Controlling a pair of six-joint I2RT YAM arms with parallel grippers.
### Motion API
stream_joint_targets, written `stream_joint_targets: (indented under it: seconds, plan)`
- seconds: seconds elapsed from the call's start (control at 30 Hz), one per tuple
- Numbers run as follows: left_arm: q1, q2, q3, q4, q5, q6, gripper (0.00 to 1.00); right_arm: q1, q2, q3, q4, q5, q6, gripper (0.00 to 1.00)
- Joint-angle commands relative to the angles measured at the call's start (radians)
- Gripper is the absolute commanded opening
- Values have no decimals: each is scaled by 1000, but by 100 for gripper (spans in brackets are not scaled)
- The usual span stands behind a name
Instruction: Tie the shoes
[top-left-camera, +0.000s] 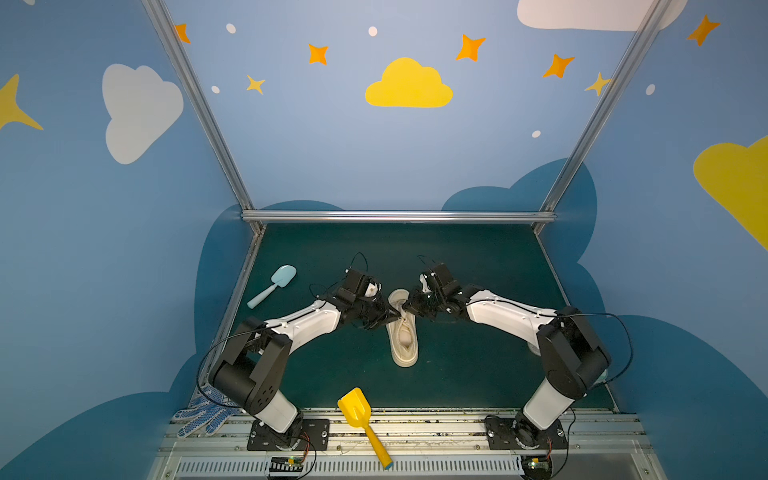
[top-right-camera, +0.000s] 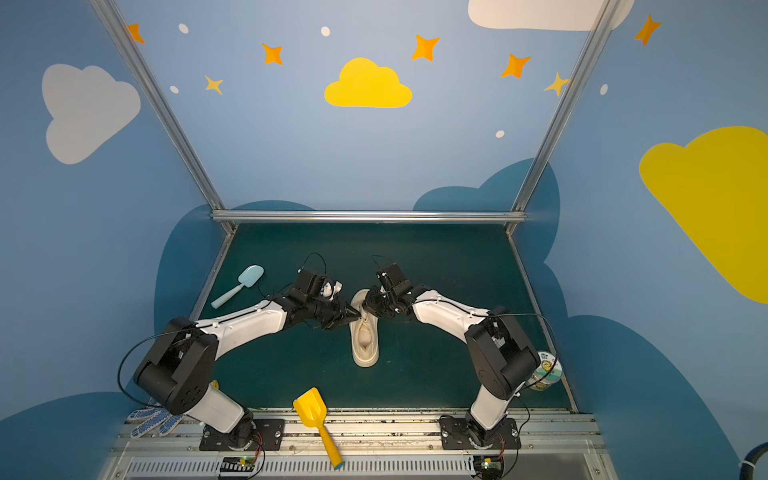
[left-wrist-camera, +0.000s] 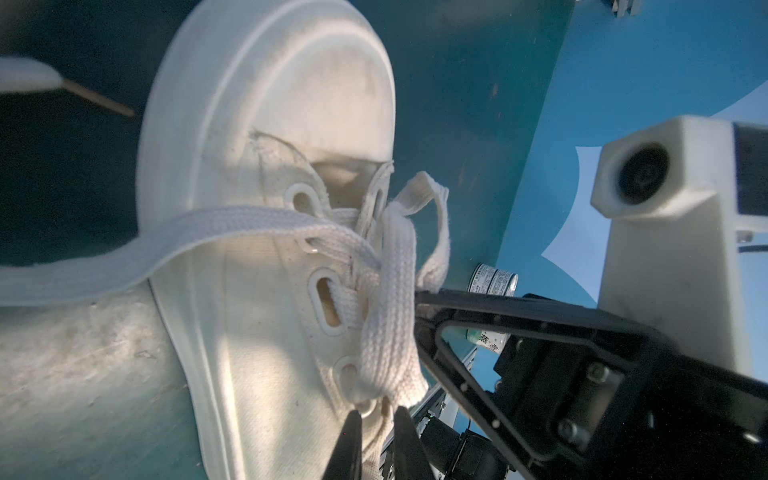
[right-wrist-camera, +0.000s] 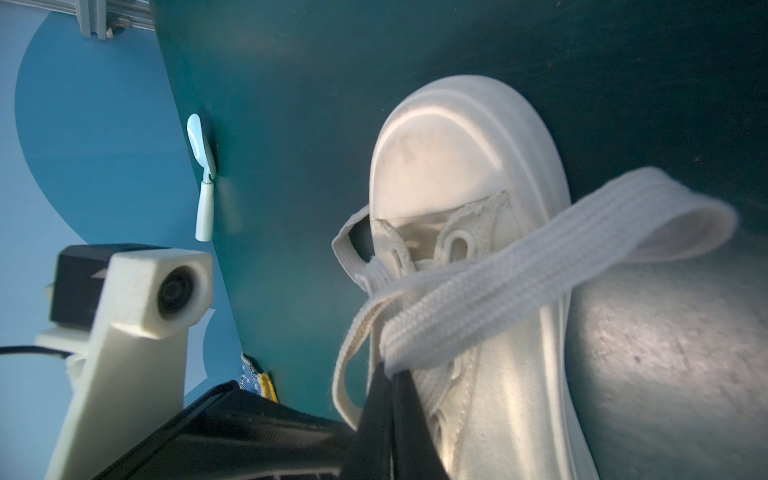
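The cream shoe (top-left-camera: 402, 345) (top-right-camera: 365, 345) lies in the middle of the green mat with its toe pointing toward the back wall. Both grippers meet over its laced part. My left gripper (top-left-camera: 397, 318) (left-wrist-camera: 376, 415) comes in from the left. Its jaws stand a narrow gap apart, at the lower end of a slack lace (left-wrist-camera: 390, 311). My right gripper (top-left-camera: 405, 309) (right-wrist-camera: 390, 374) comes in from the right and is shut on another stretch of lace (right-wrist-camera: 498, 282), which loops out wide past the shoe's side. The laces cross over the eyelets.
A light blue toy shovel (top-left-camera: 274, 284) lies on the mat to the left. A yellow shovel (top-left-camera: 359, 415) rests on the front edge, and a blue-dotted glove (top-left-camera: 203, 415) lies by the left arm's base. A small tub (top-right-camera: 546, 370) stands at the right edge. An aluminium rail (top-left-camera: 399, 216) bounds the back.
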Motion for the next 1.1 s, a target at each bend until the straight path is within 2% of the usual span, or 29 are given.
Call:
stream_joint_targets:
  seconds: [0.0, 1.07]
  plan:
    - [-4, 16, -4, 14, 5, -4, 17, -7, 10, -15, 7, -13, 5, 0]
    - [-10, 10, -20, 24, 5, -7, 14, -19, 35, -27, 51, -82, 35, 0]
